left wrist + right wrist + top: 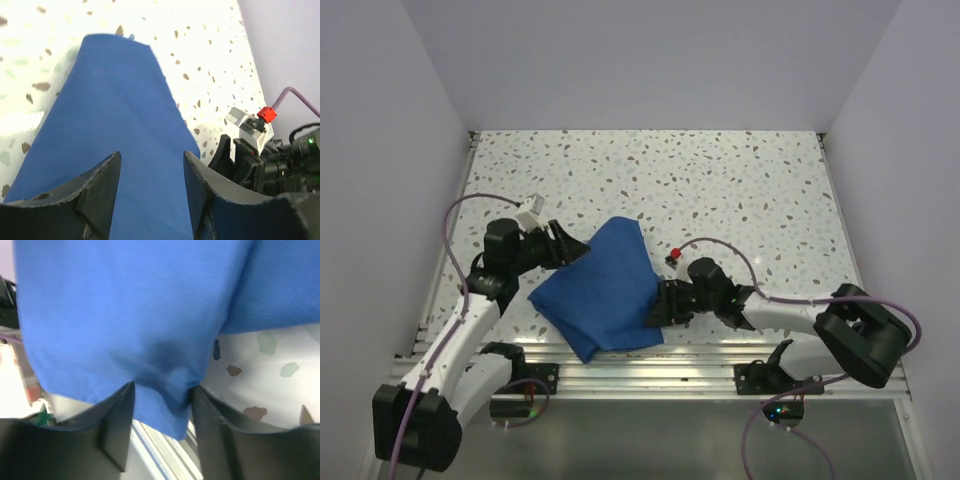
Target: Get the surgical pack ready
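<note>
Blue drape [603, 290] sits folded on the bench [740, 190] near the front edge, between the arms. Left claw [563, 247] is spread wide at one side. Right claw [657, 305] is parted too, with the cloth edge between its fingers.

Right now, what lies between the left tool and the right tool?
Only the folded blue drape. The top external view shows the left tool at the drape's left edge and the right tool at its right edge.
</note>
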`<state>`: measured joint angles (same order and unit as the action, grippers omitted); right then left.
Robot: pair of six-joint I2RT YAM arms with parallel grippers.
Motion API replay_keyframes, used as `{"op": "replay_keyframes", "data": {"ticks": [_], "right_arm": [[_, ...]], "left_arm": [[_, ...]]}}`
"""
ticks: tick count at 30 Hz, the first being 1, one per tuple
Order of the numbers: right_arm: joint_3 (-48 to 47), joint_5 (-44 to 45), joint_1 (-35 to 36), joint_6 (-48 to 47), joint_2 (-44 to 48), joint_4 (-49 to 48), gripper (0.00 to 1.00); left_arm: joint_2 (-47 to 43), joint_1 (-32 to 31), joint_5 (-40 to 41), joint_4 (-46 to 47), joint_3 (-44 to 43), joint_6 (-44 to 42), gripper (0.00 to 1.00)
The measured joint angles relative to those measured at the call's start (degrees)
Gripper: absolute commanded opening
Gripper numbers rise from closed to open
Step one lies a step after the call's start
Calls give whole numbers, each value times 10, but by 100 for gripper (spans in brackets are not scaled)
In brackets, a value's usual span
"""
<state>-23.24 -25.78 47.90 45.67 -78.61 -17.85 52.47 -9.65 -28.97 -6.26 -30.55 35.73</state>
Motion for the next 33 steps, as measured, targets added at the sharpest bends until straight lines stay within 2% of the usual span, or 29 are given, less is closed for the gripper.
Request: {"op": "replay_keyframes", "data": {"ticks": [1,2,6,9,12,18,22,26,33], "right_arm": [[-3,7,1,-8,17,17,66],[-6,10,1,-15,34,35,78],[-18,38,-1,-32,100,103,99],[-23,55,-13,-41,148,152,99],[-38,73,-42,-49,182,212,99],[-69,97,-127,-76,191,308,99],[-68,98,-170,-94,190,344,99],[-59,92,-193,-106,190,351,99],[-35,63,-199,-108,190,350,99]], "left_arm": [[-23,-2,1,-12,-9,-12,58],[-39,-4,1,-22,-17,-23,59],[-76,-45,19,-67,-37,-48,63],[-78,-122,70,-101,-40,-43,65],[-52,-250,162,-143,-65,-34,66],[75,-473,354,-196,-150,-18,69],[162,-575,471,-241,-204,-11,70],[243,-633,561,-282,-245,-8,72],[257,-639,603,-298,-242,-21,73]]}}
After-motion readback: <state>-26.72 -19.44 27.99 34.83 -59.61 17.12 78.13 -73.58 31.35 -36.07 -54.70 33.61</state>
